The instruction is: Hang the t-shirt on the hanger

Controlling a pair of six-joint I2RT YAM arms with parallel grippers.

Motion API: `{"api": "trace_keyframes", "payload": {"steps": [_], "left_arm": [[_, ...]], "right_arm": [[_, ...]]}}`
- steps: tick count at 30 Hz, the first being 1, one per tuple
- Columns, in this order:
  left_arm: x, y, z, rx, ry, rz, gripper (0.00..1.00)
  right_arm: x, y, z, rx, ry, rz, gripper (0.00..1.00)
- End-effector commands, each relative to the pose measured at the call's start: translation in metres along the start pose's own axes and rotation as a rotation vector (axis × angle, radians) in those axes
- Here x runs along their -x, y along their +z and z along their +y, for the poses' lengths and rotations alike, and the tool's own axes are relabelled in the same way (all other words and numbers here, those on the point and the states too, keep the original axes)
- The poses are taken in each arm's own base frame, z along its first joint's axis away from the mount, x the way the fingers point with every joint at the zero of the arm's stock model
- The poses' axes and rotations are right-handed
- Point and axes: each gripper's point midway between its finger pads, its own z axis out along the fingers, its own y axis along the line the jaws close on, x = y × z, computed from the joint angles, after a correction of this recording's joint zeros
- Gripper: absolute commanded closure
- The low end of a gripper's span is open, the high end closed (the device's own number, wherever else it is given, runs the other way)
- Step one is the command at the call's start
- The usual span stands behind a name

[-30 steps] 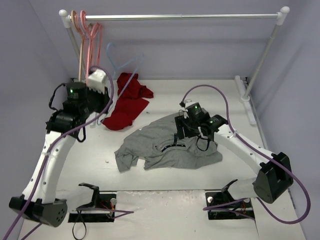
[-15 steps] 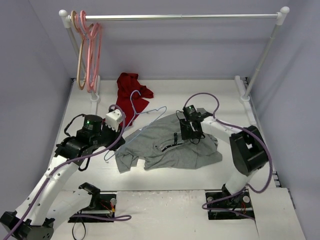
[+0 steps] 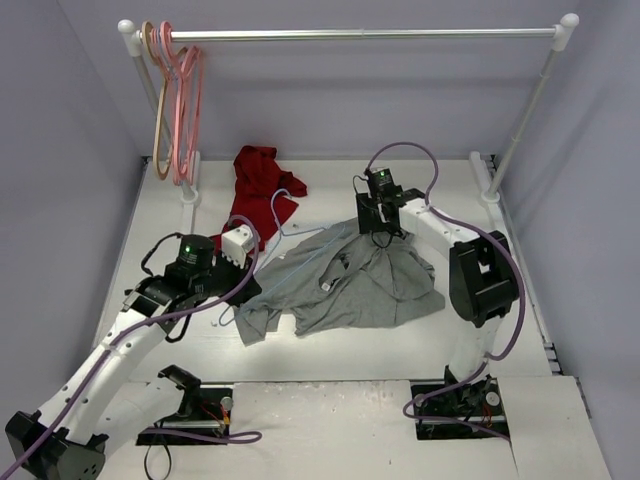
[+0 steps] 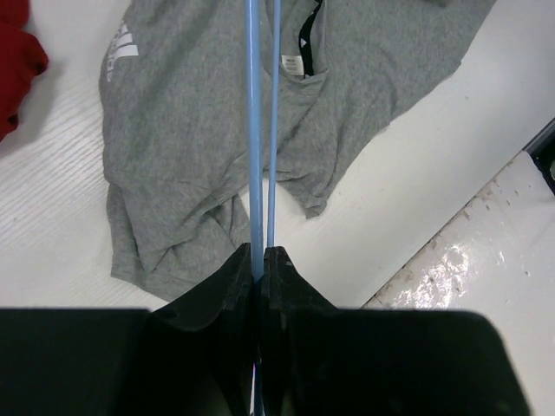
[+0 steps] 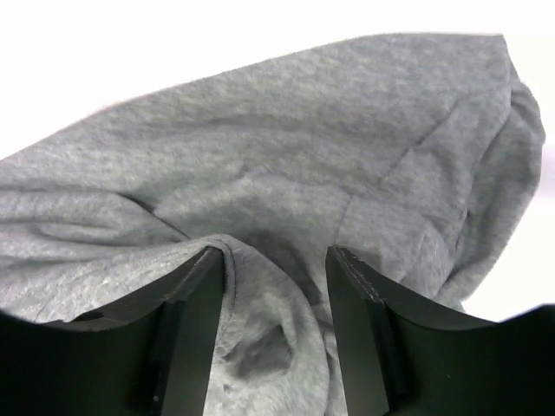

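1. Where your left arm (image 3: 140, 320) reaches in from the near left, the left jaws are pressed fully closed on the hanger (image 4: 252, 130); in the left wrist view two thin pale-blue wires run straight out from between the tips.
2. Hanger: held low over the left part of the t-shirt (image 3: 350, 290); its slim hook points to the far side and ends at the edge of the red garment (image 3: 262, 178); you cannot tell from these views whether wire touches cloth.
3. T-shirt: grey, crumpled, lying mid-worktop (image 3: 330, 180) between your two arms; a white striped logo and a small neck label show in the left wrist view; one sleeve trails toward the near left.
4. Right jaws: standing part-way apart, not yet closed on a bunched fold of grey cloth that lies between them; in the top view the shirt's far edge is drawn up to a peak right at them.
5. Right arm (image 3: 480, 275): folded back on itself, wrist over the far edge of the shirt.
6. Far side: rail (image 3: 360, 33) spans the worktop; pink hangers (image 3: 187, 100) and a tan hanger (image 3: 158, 110) hang at its left end, well apart from the t-shirt.
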Motion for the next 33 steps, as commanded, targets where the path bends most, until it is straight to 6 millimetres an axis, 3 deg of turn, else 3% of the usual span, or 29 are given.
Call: {"api": "trace_keyframes", "payload": {"steps": [1,2,7,10,16,26,29,32,33], "left_arm": [[0.023,0.004,-0.015,-0.066,0.019,-0.084,1.0],[0.019,0.006,-0.017,-0.074,0.019,-0.074,1.0],[0.005,0.01,-0.02,-0.086,0.011,-0.042,1.0],[-0.001,0.015,-0.02,-0.092,0.014,-0.023,1.0],[-0.008,0.023,-0.022,-0.103,0.026,0.005,1.0],[-0.009,0.03,-0.025,-0.112,0.042,0.003,1.0],[-0.007,0.034,-0.027,-0.123,0.051,0.0,1.0],[-0.008,0.037,-0.029,-0.131,0.058,0.009,1.0],[-0.009,0.038,-0.029,-0.13,0.06,0.013,1.0]], "right_arm": [[0.012,-0.036,-0.004,-0.032,-0.012,-0.066,0.49],[0.001,-0.039,0.0,-0.031,-0.023,-0.053,0.48],[-0.017,-0.056,0.008,-0.033,-0.013,-0.052,0.49],[-0.031,-0.052,0.01,-0.041,-0.008,-0.028,0.51],[-0.039,-0.046,0.02,-0.04,-0.009,-0.008,0.57],[-0.056,-0.029,0.014,-0.091,-0.001,0.049,0.57],[-0.059,-0.026,0.013,-0.095,-0.003,0.062,0.62],[-0.059,-0.026,0.013,-0.097,-0.005,0.059,0.74],[-0.06,-0.025,0.012,-0.1,-0.01,0.064,0.83]]}}
